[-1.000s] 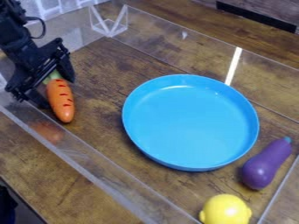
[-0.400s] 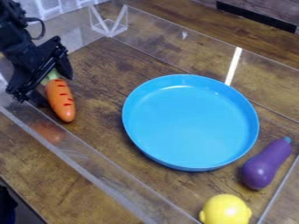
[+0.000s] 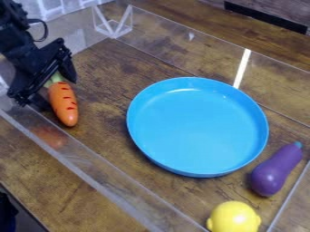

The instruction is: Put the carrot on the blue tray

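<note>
The orange carrot [image 3: 64,104] lies on the wooden table at the left, its leafy top end tucked under my gripper [image 3: 43,78]. The black gripper stands open, its fingers straddling the carrot's upper end, one finger [image 3: 22,91] to the left and the other to the right. I cannot tell whether the fingers touch the carrot. The round blue tray [image 3: 242,145] sits to the right of the carrot, a short gap away, with nothing in it.
A purple eggplant [image 3: 277,169] lies at the tray's right edge and a yellow lemon [image 3: 233,217] sits just below it near the front. A clear plastic wall [image 3: 97,172] borders the table at the front and back. A clear stand [image 3: 112,20] is at the back.
</note>
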`<action>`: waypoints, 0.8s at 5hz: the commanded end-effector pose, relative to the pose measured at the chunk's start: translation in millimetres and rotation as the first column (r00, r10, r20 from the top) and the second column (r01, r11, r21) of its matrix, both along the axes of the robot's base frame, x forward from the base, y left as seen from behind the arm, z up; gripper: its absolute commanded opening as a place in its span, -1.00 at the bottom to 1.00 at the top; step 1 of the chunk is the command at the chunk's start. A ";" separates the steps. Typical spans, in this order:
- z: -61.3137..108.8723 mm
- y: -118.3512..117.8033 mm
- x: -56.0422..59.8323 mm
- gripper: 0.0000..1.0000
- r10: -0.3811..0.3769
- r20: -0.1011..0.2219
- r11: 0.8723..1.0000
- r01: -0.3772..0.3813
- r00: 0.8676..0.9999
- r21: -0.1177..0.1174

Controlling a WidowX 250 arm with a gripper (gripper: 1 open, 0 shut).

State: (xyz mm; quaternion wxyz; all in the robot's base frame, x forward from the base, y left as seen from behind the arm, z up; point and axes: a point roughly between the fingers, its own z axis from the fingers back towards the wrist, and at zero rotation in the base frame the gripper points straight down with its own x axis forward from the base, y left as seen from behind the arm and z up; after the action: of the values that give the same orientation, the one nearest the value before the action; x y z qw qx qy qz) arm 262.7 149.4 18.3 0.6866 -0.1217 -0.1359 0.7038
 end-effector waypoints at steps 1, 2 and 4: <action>-13.6 4.1 -12.3 1.00 0.003 -0.053 0.999 -0.005 0.999 -0.039; -12.6 10.1 -11.6 1.00 0.000 -0.052 0.999 -0.002 0.999 -0.038; -11.0 25.7 -2.4 1.00 -0.044 -0.050 0.999 0.042 0.998 -0.035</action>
State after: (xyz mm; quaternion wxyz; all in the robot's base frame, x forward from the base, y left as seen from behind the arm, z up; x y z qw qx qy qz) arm 269.8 170.0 18.2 0.7026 -0.1259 -0.1173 0.6904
